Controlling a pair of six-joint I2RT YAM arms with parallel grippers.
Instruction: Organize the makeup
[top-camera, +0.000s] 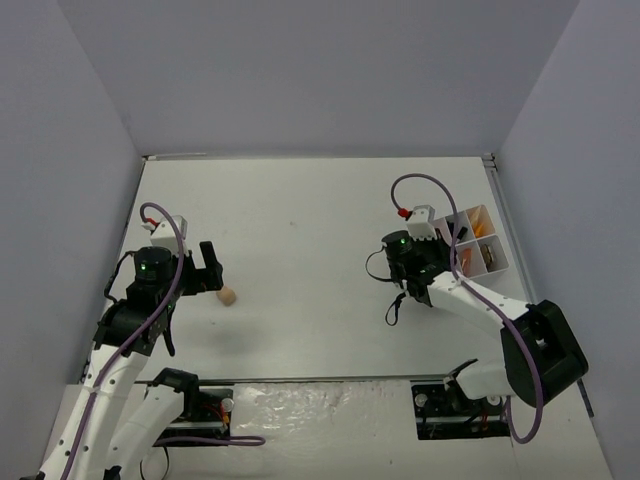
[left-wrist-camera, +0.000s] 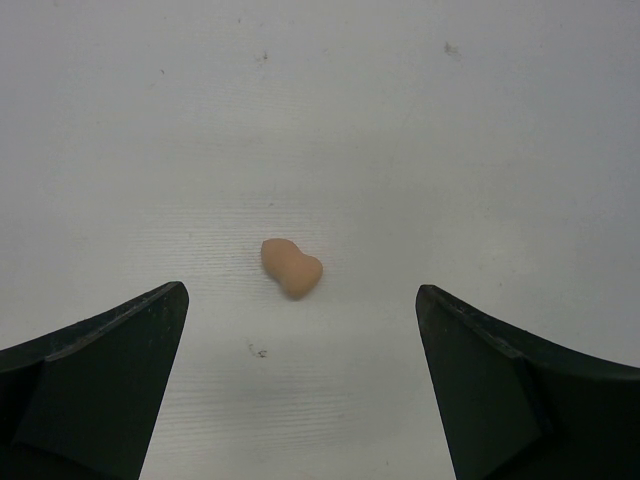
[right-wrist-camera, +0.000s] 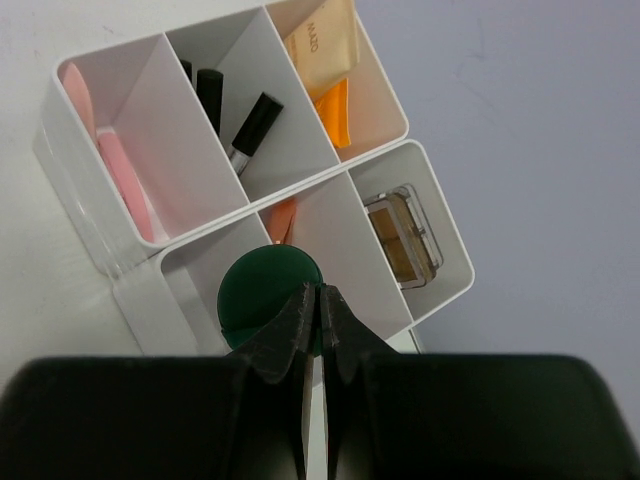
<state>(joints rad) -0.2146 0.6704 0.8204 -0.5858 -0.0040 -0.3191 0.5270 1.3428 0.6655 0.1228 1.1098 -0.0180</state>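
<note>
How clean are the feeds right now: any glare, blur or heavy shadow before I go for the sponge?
Top external: even light, soft shadows, mild sheen on the glossy strip by the bases; the sponge looks tiny. Left wrist: sponge sharp, only a faint shadow. Right wrist: tray contents crisp, but the right hand is a dark, blurred mass partly covering the green disc.

Dark-green disc (right-wrist-camera: 255, 290) — partly hidden (its lower edge) behind the right end effector (right-wrist-camera: 319, 293).
</note>
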